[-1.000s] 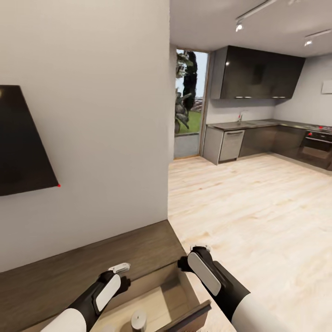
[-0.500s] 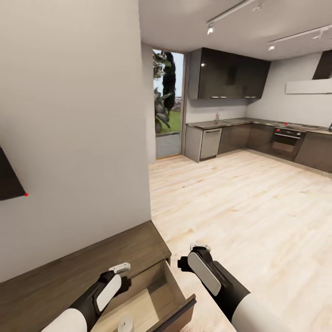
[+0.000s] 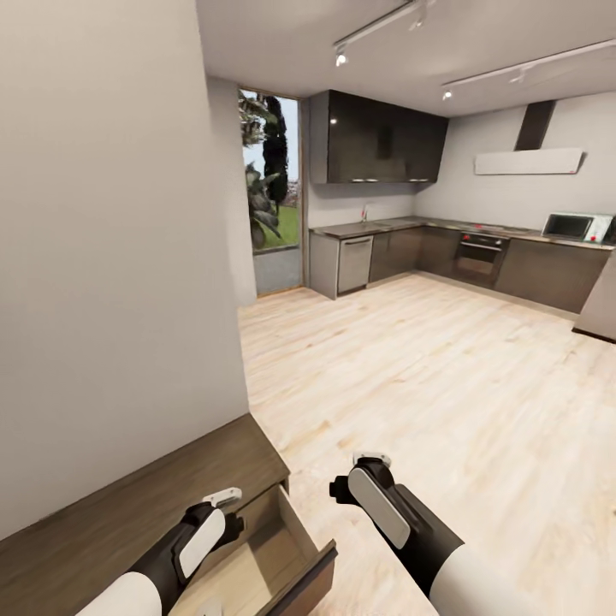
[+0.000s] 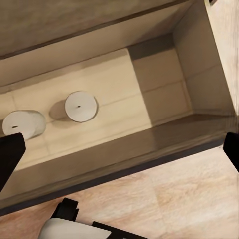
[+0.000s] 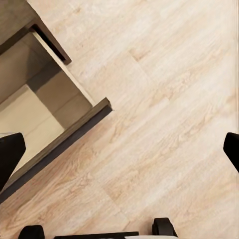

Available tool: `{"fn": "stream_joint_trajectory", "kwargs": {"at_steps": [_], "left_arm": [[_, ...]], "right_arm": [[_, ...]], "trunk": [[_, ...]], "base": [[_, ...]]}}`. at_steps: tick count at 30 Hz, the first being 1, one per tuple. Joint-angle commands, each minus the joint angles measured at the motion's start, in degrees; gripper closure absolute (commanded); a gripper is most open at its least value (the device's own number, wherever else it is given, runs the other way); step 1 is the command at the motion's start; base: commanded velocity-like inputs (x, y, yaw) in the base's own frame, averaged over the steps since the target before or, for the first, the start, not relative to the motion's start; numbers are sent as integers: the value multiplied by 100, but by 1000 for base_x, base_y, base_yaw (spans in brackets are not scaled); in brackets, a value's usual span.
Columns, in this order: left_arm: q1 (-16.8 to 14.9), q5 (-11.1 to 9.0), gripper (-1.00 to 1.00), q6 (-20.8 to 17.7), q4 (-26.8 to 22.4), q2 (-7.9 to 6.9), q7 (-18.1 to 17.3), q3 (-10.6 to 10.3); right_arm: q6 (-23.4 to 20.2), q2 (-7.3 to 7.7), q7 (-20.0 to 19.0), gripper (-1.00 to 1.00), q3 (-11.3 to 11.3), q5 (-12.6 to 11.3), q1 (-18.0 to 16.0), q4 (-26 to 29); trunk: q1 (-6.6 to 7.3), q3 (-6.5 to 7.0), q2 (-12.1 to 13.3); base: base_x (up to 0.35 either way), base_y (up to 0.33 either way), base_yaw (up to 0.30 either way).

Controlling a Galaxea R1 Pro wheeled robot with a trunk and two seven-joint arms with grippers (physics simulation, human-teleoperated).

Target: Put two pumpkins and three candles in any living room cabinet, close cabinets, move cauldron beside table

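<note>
In the left wrist view the left gripper (image 4: 119, 154) had its fingers (image 4: 10, 154) spread wide, one dark tip at each side edge of the picture, with nothing between them. It hung over the open drawer (image 4: 164, 89) of the cabinet (image 3: 128, 505). Two candles (image 4: 81, 106) stood upright on the pale wood drawer floor, near each other but apart, the second one (image 4: 22, 124) partly behind a fingertip.

The right gripper (image 5: 119, 152) was likewise spread, its fingers (image 5: 9, 154) at the two side edges of its wrist view and holding nothing. Below it lay pale wooden floor (image 5: 164, 114), with the dark front panel of the drawer (image 5: 64, 137) and a corner of its interior just beside.

From the head view, the left arm (image 3: 184, 547) reached over the pulled-out drawer at the end of the long dark brown cabinet, which ran along a white wall (image 3: 111, 257). The right arm (image 3: 389, 513) was held over the floor beside the drawer. Beyond stretched light plank flooring to a kitchen with dark cupboards (image 3: 376, 139), a dishwasher (image 3: 354, 264), an oven (image 3: 477, 257), a microwave (image 3: 575, 226) and a tall window (image 3: 272, 184).
</note>
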State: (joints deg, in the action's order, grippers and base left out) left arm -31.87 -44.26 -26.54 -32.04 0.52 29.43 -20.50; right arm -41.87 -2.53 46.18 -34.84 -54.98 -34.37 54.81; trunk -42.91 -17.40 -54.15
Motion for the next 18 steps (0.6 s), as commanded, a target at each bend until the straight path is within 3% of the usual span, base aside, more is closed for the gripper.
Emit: {"fn": "stream_joint_trajectory", "kwargs": {"at_steps": [1, 18], "left_arm": [[-3, -56, -100, -9, -13, -5, 54, -31], [-3, -77, -100, -9, -13, -22, 54, -26]], "right_arm": [[-8, 2, 55, -100, -14, -48, -8, 3], [-9, -1, 58, -100, -14, -48, -8, 3]], "trunk": [[-1, -8, -6], [-1, -8, -6]], "base": [[0, 0, -278], [0, 0, -278]]}}
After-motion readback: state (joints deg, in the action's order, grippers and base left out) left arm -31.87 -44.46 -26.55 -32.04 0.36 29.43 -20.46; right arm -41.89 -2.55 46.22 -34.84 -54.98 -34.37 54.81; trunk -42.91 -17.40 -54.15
